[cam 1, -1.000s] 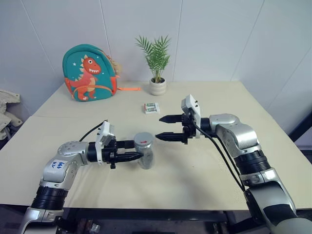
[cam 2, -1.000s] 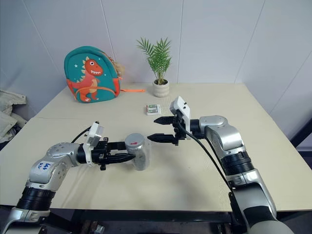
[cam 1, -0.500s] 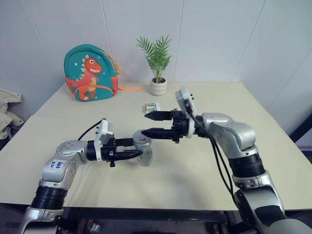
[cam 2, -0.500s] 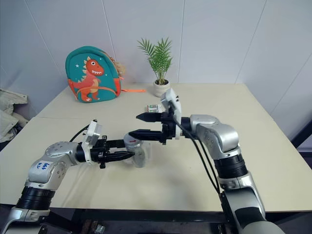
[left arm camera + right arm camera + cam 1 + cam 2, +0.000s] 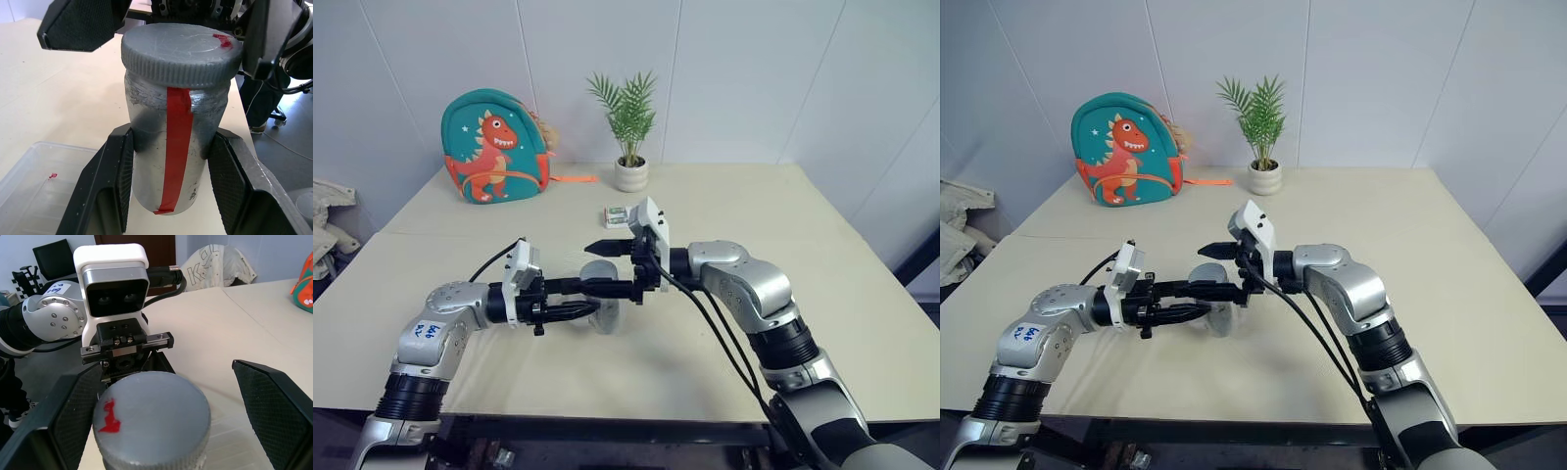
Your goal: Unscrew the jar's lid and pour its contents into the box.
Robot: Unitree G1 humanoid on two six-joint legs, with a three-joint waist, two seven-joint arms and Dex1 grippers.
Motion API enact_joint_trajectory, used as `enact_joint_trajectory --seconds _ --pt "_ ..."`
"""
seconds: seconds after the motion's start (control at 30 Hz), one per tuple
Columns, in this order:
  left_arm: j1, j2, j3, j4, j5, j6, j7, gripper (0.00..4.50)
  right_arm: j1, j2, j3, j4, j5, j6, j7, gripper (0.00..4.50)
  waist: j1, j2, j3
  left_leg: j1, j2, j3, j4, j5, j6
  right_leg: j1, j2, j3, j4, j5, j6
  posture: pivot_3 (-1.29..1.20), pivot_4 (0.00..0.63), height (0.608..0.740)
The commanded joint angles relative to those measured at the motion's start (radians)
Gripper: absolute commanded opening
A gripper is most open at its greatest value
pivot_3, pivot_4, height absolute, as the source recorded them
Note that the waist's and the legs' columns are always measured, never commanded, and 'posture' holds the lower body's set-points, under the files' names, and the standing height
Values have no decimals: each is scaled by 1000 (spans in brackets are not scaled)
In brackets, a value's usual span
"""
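Above the table [image 5: 724,392], jar [image 5: 173,161] upright in left pincer [image 5: 171,161], lid [image 5: 181,51] topmost, right pincer [image 5: 164,421] wide astride lid.

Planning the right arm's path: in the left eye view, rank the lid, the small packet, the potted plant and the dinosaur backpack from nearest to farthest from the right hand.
From the right hand:
1. Lid, between its open fingers.
2. Small packet, just behind.
3. Potted plant, at the back edge.
4. Dinosaur backpack, back left.

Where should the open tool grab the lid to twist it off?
Probably by the lid's ridged rim, one finger each side, coming in level from the side. The left tool clamps the jar below the lid, so the rim stays free, and the right tool already straddles it.
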Motion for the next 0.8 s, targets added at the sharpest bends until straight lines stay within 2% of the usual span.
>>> enact_joint_trajectory --seconds 0.03,0.53,0.8 --pt "-4 1 14 -26 -18 -4 -7 1875 -17 -11 -41 -31 38 -8 24 4469 0 0 0 0 0 0 0 0 0 0 0 0 0 0 0 0 150 740" --pt "-14 3 20 -10 -17 -8 -16 1875 -2 -167 -111 60 44 -35 123 4469 0 0 0 0 0 0 0 0 0 0 0 0 0 0 0 0 150 740" --pt "-7 0 22 -18 -19 -4 -5 1875 22 -98 -99 -66 137 39 106 4469 -1 0 0 0 0 1 0 0 0 0 0 0 0 0 0 0 150 740"
